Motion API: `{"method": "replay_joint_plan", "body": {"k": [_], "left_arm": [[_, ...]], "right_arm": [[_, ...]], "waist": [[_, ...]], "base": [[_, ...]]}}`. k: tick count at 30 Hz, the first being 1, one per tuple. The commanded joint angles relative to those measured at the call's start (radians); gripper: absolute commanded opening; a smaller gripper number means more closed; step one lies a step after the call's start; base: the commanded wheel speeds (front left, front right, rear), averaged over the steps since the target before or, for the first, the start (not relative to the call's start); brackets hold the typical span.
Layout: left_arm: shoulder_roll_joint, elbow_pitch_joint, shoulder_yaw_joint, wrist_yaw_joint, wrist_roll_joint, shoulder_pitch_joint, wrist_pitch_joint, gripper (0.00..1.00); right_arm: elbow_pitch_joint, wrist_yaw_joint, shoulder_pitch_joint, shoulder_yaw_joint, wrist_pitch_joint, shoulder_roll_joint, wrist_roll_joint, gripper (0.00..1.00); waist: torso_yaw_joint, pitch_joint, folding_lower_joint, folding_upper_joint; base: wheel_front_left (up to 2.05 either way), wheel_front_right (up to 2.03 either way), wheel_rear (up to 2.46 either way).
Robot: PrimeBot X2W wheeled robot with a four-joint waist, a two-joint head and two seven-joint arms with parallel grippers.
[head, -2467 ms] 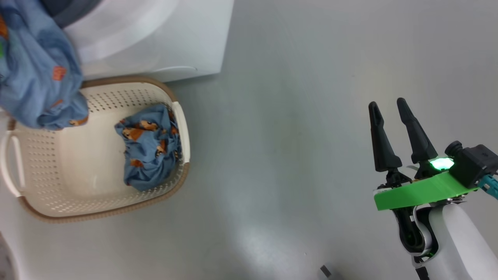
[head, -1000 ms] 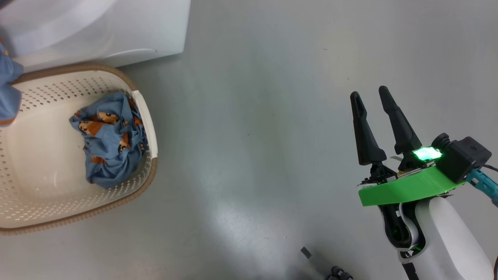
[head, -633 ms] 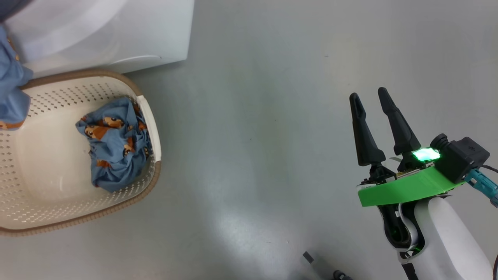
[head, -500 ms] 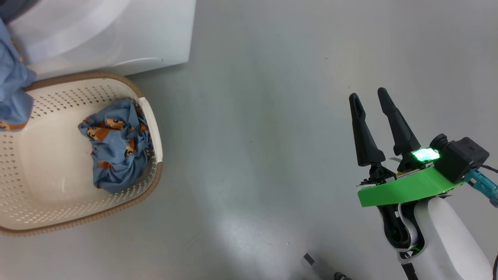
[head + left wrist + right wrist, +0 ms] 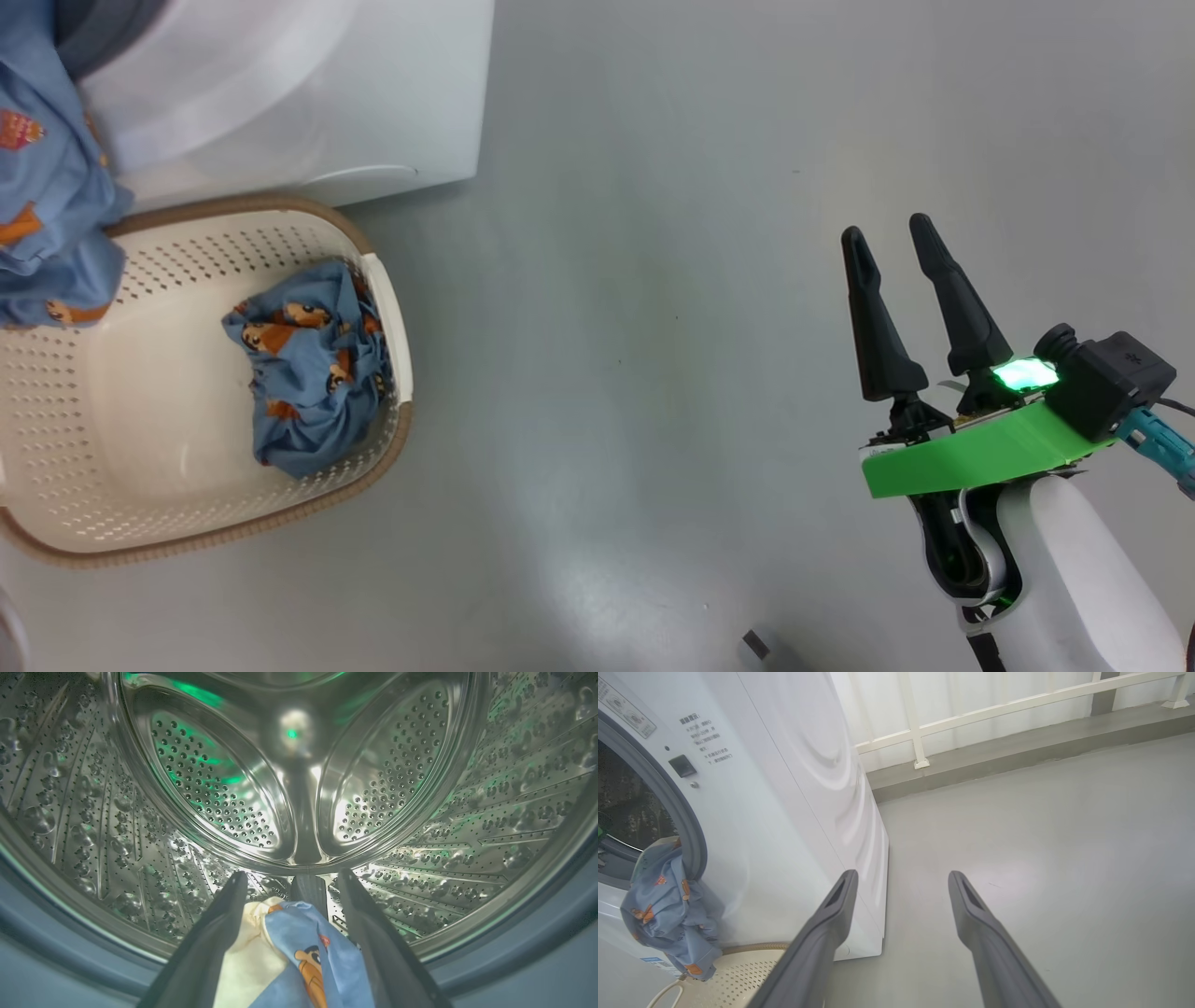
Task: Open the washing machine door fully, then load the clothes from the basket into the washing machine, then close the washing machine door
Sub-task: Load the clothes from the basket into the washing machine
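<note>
glossy perforated steel washing machine drum; soft fabric clothes; matt plastic basket; smooth floor

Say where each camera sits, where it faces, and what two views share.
Head view: on the head, facing down at basket and washing machine; right pincer lower right.
Left wrist view: left wrist, facing into the steel drum; left pincer open over clothes.
Right wrist view: right wrist, facing along the floor; right pincer open.
Shared: head and right wrist show the hanging blue garment.
</note>
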Motion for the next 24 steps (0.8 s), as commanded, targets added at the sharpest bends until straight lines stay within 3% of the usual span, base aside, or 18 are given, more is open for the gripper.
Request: {"method": "replay_joint_plan", "body": {"k": [1,8,24], "left_arm": [[0.039,-0.047,0.016,-0.005,-0.01,0.037,-0.005,1.0],[-0.009,-0.184,0.087,-0.013,-0.029,0.171,-0.005,1.0],[-0.123,-0.399,0.148,-0.028,0.043,0.518,-0.005,1.0]], "right_arm": [[-0.018,0.006,0.018,0.016,-0.008,-0.01,0.002,1.0],[-0.012,0.006,0.031,0.004,-0.008,-0.02,0.0,1.0],[0.012,0.006,0.086,-0.026,-0.008,-0.077,0.0,1.0]], "waist": [[0.009,-0.016,0.0001,0.0],[0.03,-0.064,0.0001,0.0],[0.077,-0.233,0.0001,0.0]], "base": [[0.0,0.0,0.0],[0.0,0.0,0.0],[0.0,0.0,0.0]]}}
